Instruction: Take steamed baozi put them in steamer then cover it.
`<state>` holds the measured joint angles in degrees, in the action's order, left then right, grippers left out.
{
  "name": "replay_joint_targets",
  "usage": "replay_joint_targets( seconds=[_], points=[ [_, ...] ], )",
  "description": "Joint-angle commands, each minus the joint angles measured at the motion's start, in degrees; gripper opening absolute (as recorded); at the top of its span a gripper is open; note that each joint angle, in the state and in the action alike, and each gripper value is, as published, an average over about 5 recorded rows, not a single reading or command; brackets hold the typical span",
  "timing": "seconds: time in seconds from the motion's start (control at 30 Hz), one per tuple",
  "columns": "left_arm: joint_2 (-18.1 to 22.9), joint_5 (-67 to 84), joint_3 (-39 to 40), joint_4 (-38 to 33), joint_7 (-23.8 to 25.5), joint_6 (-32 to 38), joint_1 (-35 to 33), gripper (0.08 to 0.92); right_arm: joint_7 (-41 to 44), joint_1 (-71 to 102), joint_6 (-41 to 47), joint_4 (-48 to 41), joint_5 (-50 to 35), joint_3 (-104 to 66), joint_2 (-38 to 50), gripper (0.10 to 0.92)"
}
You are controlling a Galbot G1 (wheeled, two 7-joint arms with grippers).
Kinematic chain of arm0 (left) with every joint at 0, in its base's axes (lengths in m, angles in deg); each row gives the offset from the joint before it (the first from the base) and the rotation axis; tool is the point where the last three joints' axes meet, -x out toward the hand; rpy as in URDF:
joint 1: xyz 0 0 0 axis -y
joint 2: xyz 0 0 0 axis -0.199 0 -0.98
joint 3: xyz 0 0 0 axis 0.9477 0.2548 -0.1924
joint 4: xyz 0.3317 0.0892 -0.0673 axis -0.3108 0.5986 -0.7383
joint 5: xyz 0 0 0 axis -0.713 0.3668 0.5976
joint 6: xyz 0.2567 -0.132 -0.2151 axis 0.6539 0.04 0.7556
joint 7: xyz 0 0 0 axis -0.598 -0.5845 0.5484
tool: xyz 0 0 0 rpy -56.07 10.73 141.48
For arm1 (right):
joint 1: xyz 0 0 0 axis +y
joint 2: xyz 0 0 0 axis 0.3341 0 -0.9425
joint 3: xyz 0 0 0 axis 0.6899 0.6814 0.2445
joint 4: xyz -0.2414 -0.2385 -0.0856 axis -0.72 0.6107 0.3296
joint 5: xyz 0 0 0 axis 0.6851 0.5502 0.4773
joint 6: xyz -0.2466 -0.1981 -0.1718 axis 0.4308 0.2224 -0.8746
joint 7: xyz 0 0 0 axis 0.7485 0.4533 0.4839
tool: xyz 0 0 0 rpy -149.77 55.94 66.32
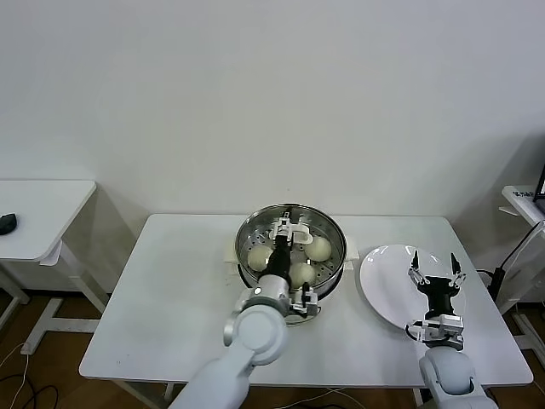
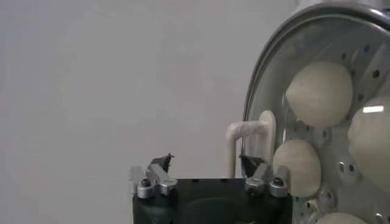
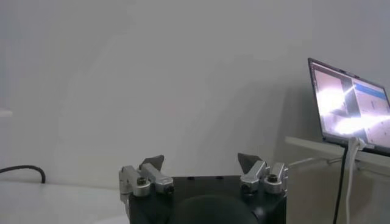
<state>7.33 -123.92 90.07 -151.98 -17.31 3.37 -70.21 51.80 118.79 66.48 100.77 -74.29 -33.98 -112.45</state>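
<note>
The steamer (image 1: 248,232), a shiny steel basket on a cream base, stands mid-table. Four cream-white baozi show inside it (image 1: 259,256) (image 1: 318,248) (image 1: 302,273). In the left wrist view they show through a clear glass lid (image 2: 275,79): baozi, baozi (image 2: 319,92), baozi (image 2: 298,167), baozi (image 2: 370,137). The lid lies over the steamer, its cream handle (image 2: 241,131) upright. My left gripper (image 1: 288,230) (image 2: 206,163) is open at the handle, which stands beside one fingertip (image 2: 250,163) and is not clamped. My right gripper (image 1: 435,266) (image 3: 201,161) hangs open over the plate, empty.
A bare white plate (image 1: 381,285) lies to the right of the steamer on the white table (image 1: 179,298). A second table (image 1: 43,213) at far left carries a black mouse (image 1: 7,223). A lit laptop (image 3: 350,106) sits on a shelf at the right.
</note>
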Motion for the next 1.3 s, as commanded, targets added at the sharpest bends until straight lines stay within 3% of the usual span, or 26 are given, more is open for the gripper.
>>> replay_joint_targets(
  seconds=[0.03, 0.13, 0.2, 0.3, 0.4, 0.53, 0.67, 1.3],
  points=[
    [-11.9, 18.5, -5.0, -18.3, -1.3, 0.7, -7.3, 0.822, 0.1, -0.3, 0.0, 0.0, -0.1, 0.1, 0.1, 0.823],
    [-13.8, 31.8, -11.5, -21.4, -5.9, 2.2, -9.0, 0.823, 1.0, -0.1, -0.2, 0.0, -1.1, -0.1, 0.2, 0.823],
    [-14.1, 44.9, -17.3, -20.6, -12.8, 5.2, -9.6, 0.823, 2.3, 0.4, -0.2, 0.3, -3.1, -0.2, 0.5, 0.823],
    [-13.4, 61.6, -25.1, -14.5, -23.4, 14.5, -9.4, 0.823, 4.3, 1.4, 0.6, 1.1, -6.8, -0.1, 1.1, 0.823],
    [-13.1, 71.6, -30.7, -5.9, -27.7, 25.1, -9.1, 0.823, 5.4, 2.3, 1.7, 1.8, -9.6, -0.1, 1.4, 0.823],
    [-13.2, 80.1, -35.6, 2.2, -25.9, 32.2, -11.0, 0.823, 7.2, 3.7, 3.4, 2.9, -13.2, -0.3, 1.3, 0.823],
    [-12.7, 85.0, -37.4, 5.8, -22.0, 35.7, -14.7, 0.823, 9.6, 5.0, 3.1, 3.3, -14.3, -1.4, 0.9, 0.823],
    [-10.0, 85.6, -37.1, 4.2, -19.4, 38.0, -21.3, 0.823, 11.6, 7.6, 1.6, 4.4, -14.7, -3.5, -0.3, 0.823]
  ],
)
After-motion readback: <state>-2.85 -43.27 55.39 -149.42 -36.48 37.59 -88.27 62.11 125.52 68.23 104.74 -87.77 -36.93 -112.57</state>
